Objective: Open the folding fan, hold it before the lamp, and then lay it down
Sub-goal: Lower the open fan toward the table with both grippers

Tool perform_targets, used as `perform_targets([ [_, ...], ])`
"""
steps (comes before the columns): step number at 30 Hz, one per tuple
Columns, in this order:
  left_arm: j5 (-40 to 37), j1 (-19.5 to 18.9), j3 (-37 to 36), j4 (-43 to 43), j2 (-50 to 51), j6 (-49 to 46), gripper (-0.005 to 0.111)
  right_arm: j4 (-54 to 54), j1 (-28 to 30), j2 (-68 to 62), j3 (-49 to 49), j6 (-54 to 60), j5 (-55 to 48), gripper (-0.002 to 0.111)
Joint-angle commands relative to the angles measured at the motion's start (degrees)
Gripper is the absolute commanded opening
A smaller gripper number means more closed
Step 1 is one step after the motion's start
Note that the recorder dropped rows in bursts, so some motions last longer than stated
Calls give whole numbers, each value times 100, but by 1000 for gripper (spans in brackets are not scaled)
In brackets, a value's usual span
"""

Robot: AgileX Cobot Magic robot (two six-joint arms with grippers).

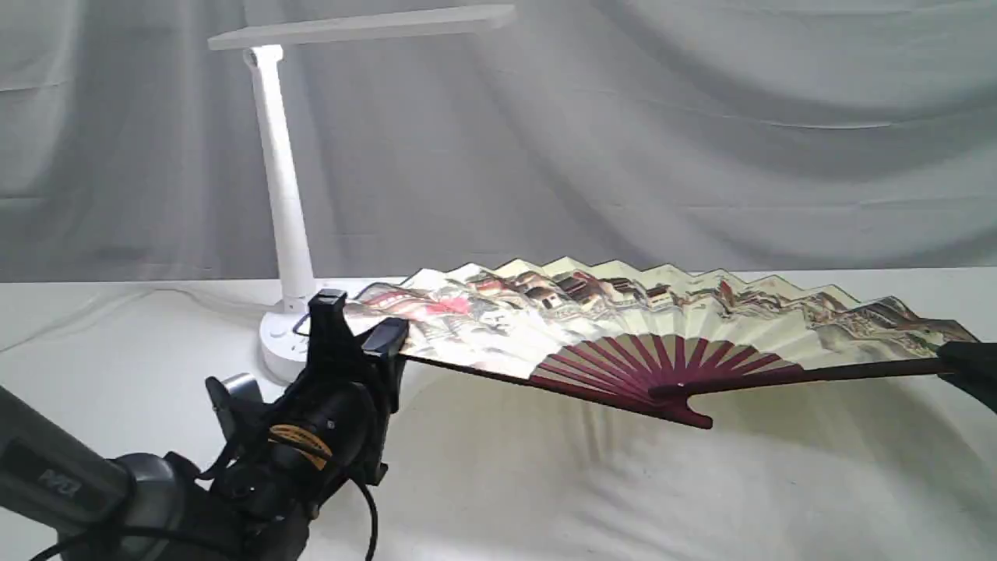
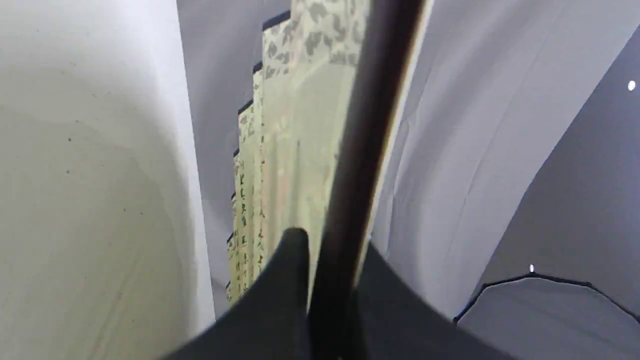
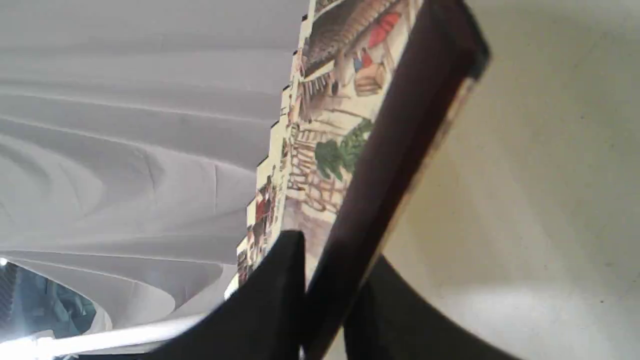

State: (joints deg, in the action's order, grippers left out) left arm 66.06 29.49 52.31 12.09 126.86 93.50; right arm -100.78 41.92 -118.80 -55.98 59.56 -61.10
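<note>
L tool (image 1: 358,321) & R tool (image 3: 332,265) each clamped on outer rib of spread folding fan (image 1: 623,319), lamp (image 1: 282,195) behind.

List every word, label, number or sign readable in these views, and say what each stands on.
No text reads clearly.
Pale lettering on the left arm: blurred, unreadable.
Yellow label behind the left hand: too small to read.
Columns of dark characters on the folding fan: blurred, unreadable.

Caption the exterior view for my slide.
Left hand and right hand hold the fan open beside the lamp.
</note>
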Motion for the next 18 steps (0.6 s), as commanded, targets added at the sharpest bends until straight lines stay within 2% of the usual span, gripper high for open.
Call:
perform_targets([
  [1, 390, 21, 277, 236, 176, 242, 0, 83, 86, -70, 16, 508, 528, 0],
  [10, 390, 21, 600, 330, 656, 385, 0, 83, 74, -310, -20, 679, 708, 0],
  [18, 390, 11, 597, 408, 666, 373, 0, 83, -326, -644, -314, 679, 702, 0],
])
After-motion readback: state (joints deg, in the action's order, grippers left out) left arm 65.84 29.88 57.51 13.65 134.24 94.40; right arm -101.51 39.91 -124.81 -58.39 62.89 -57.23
